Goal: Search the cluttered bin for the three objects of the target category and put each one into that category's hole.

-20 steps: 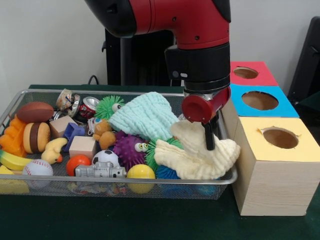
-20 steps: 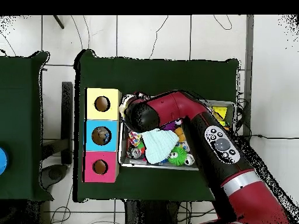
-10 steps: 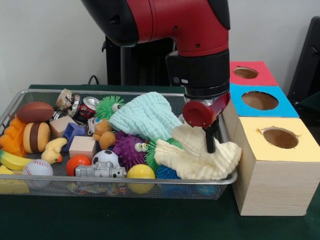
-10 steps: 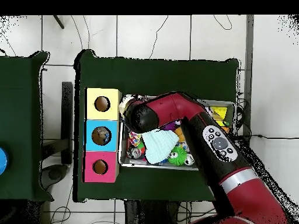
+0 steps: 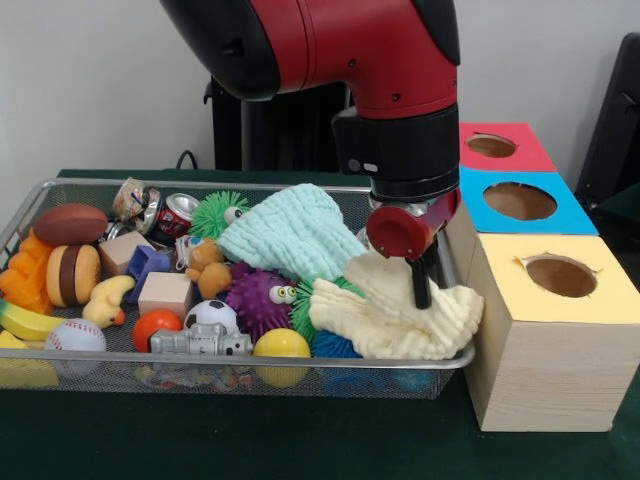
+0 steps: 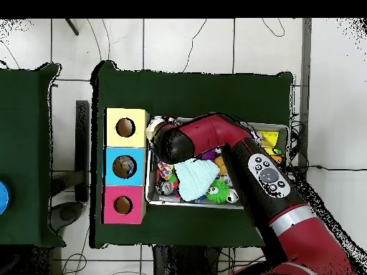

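Silver wire-mesh bin [image 5: 30, 195] on a dark green tabletop [image 5: 250, 440]. Contents: mint-green knit cloth [image 5: 290, 232], cream cloth [image 5: 395, 315], purple spiky ball [image 5: 252, 298], yellow ball [image 5: 281, 345], black-and-white football [image 5: 212, 316]. Pale wooden boxes topped red [image 5: 497, 147], blue [image 5: 520, 201], yellow [image 5: 560, 277].

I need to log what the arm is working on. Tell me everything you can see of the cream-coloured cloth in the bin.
The cream cloth is a soft, nubbly, knit-looking fabric, crumpled in a loose heap at the end of the bin nearest the yellow-topped box. One fold is drawn up toward the gripper, whose dark tip presses into it; whether the jaws are closed is hidden. The cloth lies over spiky balls, beside the mint cloth, and spills onto the bin's rim.
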`<action>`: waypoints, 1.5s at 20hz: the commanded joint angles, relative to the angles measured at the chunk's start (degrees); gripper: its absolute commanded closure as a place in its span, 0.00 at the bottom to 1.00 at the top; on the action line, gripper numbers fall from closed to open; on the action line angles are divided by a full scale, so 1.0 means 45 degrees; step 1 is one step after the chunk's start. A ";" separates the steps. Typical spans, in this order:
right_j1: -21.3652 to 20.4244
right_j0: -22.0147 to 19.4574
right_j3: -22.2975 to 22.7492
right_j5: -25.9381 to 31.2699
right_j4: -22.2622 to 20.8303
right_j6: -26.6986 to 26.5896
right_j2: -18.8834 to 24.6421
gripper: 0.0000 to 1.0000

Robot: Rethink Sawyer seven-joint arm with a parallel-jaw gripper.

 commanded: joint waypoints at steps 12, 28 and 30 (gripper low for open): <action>0.0418 -0.0329 -0.0031 0.1420 -0.0832 -0.3586 0.0504 1.00; 0.0331 -0.0277 -0.0149 0.1693 -0.0701 -0.3339 0.0627 0.00; 0.0067 -0.0295 -0.0143 0.2025 -0.0517 -0.3347 0.0654 0.00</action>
